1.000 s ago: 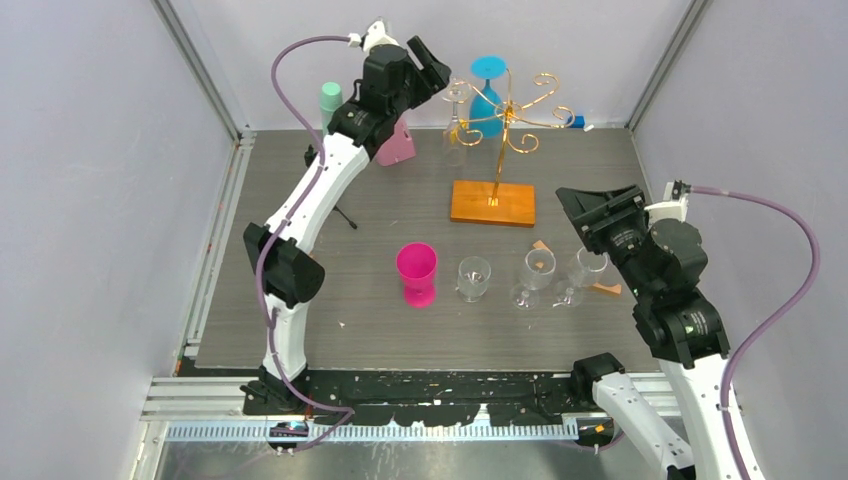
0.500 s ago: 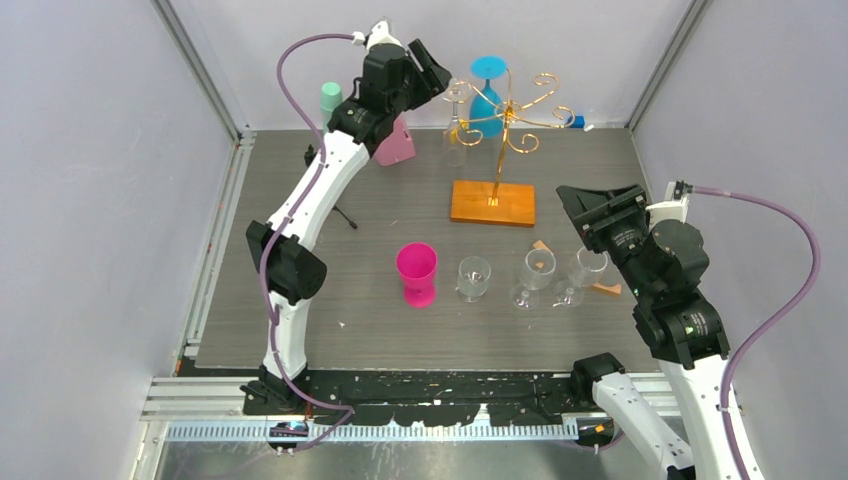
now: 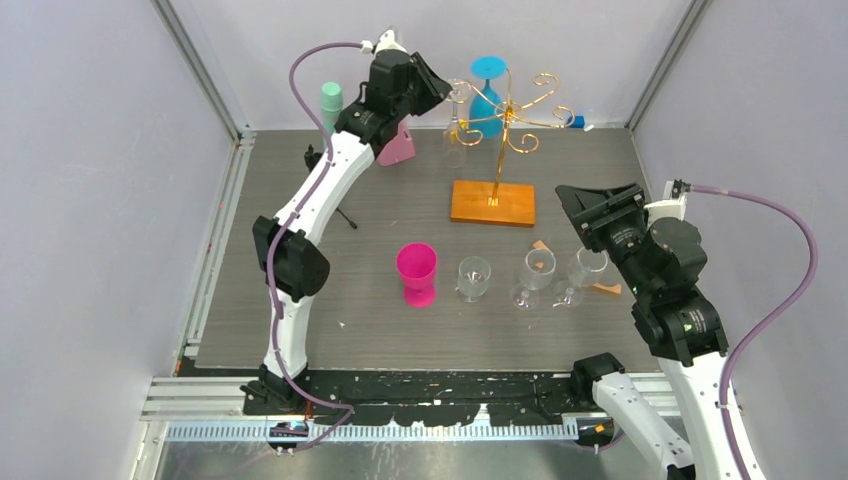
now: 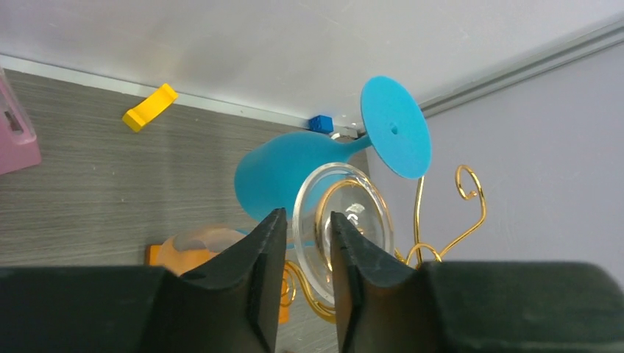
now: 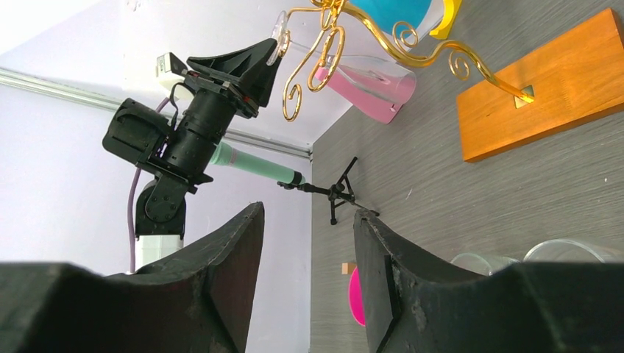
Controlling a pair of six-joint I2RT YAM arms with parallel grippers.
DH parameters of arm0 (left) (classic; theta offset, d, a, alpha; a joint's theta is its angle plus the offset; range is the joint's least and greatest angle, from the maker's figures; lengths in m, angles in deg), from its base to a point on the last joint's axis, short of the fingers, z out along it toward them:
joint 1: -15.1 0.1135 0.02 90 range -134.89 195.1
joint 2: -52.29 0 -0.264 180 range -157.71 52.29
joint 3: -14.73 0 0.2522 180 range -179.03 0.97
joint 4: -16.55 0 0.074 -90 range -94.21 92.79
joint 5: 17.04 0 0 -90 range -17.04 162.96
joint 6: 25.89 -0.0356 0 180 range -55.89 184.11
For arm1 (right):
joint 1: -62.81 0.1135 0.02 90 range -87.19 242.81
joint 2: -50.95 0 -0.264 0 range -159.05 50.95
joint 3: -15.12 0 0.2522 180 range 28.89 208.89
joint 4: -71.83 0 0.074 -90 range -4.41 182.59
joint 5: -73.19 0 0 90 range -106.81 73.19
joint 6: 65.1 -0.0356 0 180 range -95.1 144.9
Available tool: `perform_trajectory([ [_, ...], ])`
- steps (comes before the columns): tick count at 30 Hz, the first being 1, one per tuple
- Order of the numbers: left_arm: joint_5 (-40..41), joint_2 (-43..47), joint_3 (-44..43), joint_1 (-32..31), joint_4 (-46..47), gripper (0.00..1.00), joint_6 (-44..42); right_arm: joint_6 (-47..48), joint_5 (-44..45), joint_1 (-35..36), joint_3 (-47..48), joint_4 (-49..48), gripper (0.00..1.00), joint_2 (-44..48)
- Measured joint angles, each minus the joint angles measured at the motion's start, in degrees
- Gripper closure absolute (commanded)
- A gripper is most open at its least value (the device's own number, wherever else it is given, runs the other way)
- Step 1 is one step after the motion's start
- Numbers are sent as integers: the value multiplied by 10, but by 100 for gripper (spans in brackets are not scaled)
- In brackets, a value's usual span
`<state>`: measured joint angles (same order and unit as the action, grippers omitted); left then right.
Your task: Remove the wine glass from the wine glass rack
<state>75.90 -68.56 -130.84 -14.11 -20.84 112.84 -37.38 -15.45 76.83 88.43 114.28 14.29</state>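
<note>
The gold wire wine glass rack (image 3: 500, 150) stands on its orange-brown base (image 3: 492, 202) at the back of the table. A clear wine glass (image 3: 457, 128) hangs upside down from a left arm of the rack, and a blue glass (image 3: 487, 95) hangs behind it. My left gripper (image 3: 440, 85) is raised at the clear glass's foot. In the left wrist view the fingers (image 4: 307, 217) stand narrowly apart, with the rim of the glass's foot (image 4: 353, 213) in the gap and a sliver of space at the left finger. My right gripper (image 3: 590, 205) hovers open and empty right of the base.
A pink cup (image 3: 416, 272) and three clear glasses (image 3: 473, 277) (image 3: 535, 275) (image 3: 585, 268) stand in a row in front of the rack. A black tripod (image 3: 345, 215) holding a green microphone (image 3: 331, 97) and a pink object (image 3: 398, 145) are at the back left.
The left arm has lowered its gripper slightly at the clear glass's foot, and its jaws have narrowed around it. The right arm has hardly moved.
</note>
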Motion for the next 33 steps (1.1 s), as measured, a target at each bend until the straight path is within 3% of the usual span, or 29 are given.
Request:
perform_trajectory([
  [5,-17,1,15,4,40,100,29,0,0,0,0,0,47,-1],
  [14,-69,21,75,26,112,100,110,0,0,0,0,1,47,3],
  [33,-73,21,120,25,214,100,144,0,0,0,-1,1,47,0],
])
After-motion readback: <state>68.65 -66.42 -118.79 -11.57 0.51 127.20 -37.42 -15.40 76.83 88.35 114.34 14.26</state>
